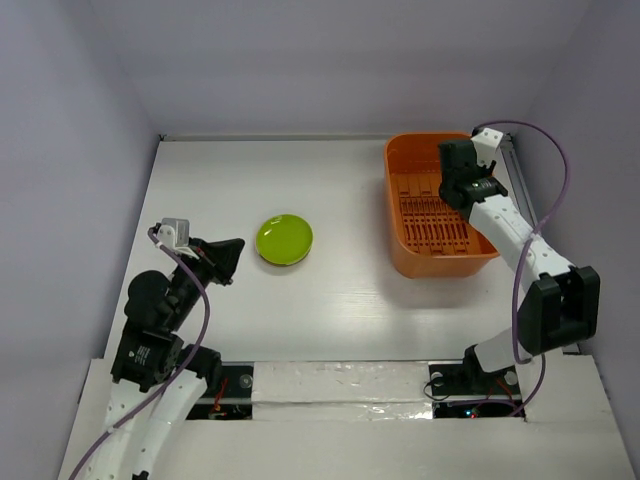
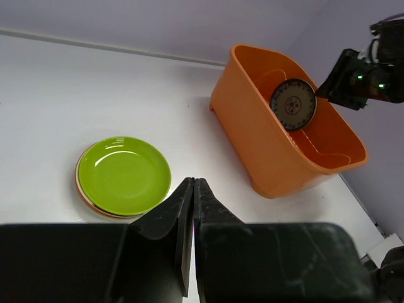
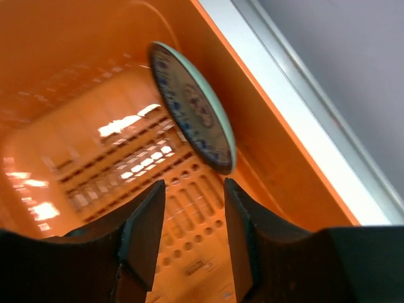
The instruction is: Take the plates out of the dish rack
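Note:
The orange dish rack (image 1: 405, 215) stands at the right of the table. One green-rimmed plate with a blue-grey patterned centre (image 3: 192, 110) stands on edge in it, leaning on the far wall; it also shows in the left wrist view (image 2: 293, 104). My right gripper (image 3: 194, 189) is open inside the rack, just short of that plate's rim, not touching it; the top view shows it at the rack's right rim (image 1: 462, 185). A stack of plates with a green one on top (image 1: 284, 239) lies on the table. My left gripper (image 2: 193, 182) is shut and empty, left of the stack (image 2: 124, 175).
The rack's ribbed slotted floor (image 3: 107, 164) holds nothing else. A metal rail (image 1: 515, 175) runs along the table's right edge beside the rack. Grey walls close in the left, far and right sides.

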Controlling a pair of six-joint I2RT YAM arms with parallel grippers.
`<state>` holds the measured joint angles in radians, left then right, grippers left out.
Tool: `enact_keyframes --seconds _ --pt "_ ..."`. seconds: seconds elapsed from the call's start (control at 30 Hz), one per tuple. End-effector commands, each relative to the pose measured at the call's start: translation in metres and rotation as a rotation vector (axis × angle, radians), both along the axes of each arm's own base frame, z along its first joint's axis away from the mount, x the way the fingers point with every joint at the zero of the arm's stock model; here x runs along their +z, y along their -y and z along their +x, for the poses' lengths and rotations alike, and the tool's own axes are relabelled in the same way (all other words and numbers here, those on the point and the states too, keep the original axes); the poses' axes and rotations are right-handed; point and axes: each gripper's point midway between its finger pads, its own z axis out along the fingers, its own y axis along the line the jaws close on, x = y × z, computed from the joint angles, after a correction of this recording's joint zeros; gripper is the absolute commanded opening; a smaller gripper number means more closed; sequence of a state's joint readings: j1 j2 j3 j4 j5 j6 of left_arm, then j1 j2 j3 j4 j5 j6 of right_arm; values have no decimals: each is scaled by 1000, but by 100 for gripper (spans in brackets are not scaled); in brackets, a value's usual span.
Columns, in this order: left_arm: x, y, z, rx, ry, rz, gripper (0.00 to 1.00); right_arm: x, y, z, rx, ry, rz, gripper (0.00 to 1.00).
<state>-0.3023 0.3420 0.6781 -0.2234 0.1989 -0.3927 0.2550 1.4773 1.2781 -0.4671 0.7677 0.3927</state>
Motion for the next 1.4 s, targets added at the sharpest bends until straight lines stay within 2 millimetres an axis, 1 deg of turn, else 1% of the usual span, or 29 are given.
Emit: enact_keyframes --seconds 0.0,0.03,0.07,0.1,0.17,0.2,0.23,0.27,0.3,0.33,0.37,0.43,0.5,0.53,0.63,0.7,0.73,0.9,0.93,0.97,1.0,1.03,1.07,1.1,1.2,1.23,1.27,1.3,1.37 --pt "10 3 -5 -11 43 -18 0 12 24 0 -92 -21 -80 48" --pt "11 2 -5 -10 47 -19 1 8 26 2 -91 -23 -75 49" --pt "12 4 -7 -20 50 -20 1 -3 29 7 -78 -43 -48 49" --pt "13 4 -8 -20 57 -21 2 -9 31 10 -71 -57 -40 48" --pt "13 6 -11 -33 57 -23 5 -16 34 16 -84 -76 -49 48" --pt "14 5 -11 -30 59 -26 6 -27 43 19 -100 -111 -60 47" --pt "14 7 -13 -39 61 -27 10 -32 43 21 -95 -135 -64 47" --pt "15 7 -13 -37 63 -29 13 -30 48 25 -106 -132 -65 46" --pt "15 9 -14 -48 63 -28 16 -36 49 28 -106 -152 -80 45" --pt "14 9 -14 -51 61 -29 23 -37 53 29 -116 -157 -83 44" --pt "14 10 -14 -54 61 -29 25 -37 53 31 -115 -157 -86 43" --pt "14 12 -15 -68 63 -30 28 -37 53 36 -105 -156 -100 40" --pt "15 12 -16 -65 65 -31 29 -40 53 40 -78 -170 -118 39" --pt "15 11 -16 -63 64 -30 30 -45 54 41 -83 -185 -128 35" --pt "15 13 -17 -71 64 -31 31 -47 58 41 -92 -209 -160 27" --pt "15 13 -17 -69 61 -30 31 -43 60 39 -93 -210 -175 20" --pt "14 13 -16 -71 60 -29 31 -42 60 38 -88 -211 -176 20" --pt "14 12 -15 -65 57 -30 32 -20 64 32 -86 -197 -206 11" --pt "14 12 -16 -65 57 -30 32 -16 60 31 -81 -197 -215 10" --pt "14 12 -16 -66 59 -30 32 -8 63 30 -92 -187 -227 9" --pt "14 12 -15 -63 55 -31 32 -4 58 29 -81 -186 -242 6" --pt "13 12 -15 -65 54 -30 32 3 54 27 -73 -179 -251 5" --pt "14 12 -15 -63 55 -31 32 8 55 26 -79 -176 -260 5" --pt "13 12 -15 -63 54 -30 32 17 52 25 -84 -164 -274 5" --pt "13 12 -15 -62 52 -30 32 39 43 19 -82 -132 -287 0" --pt "12 12 -14 -63 50 -28 32 44 44 17 -85 -124 -287 0" --pt "13 12 -14 -62 51 -29 32 53 39 14 -74 -106 -283 0" --pt "12 13 -14 -63 48 -28 32 57 33 14 -58 -92 -274 0" --pt "12 13 -14 -65 48 -28 32 72 32 12 -49 -68 -251 0"
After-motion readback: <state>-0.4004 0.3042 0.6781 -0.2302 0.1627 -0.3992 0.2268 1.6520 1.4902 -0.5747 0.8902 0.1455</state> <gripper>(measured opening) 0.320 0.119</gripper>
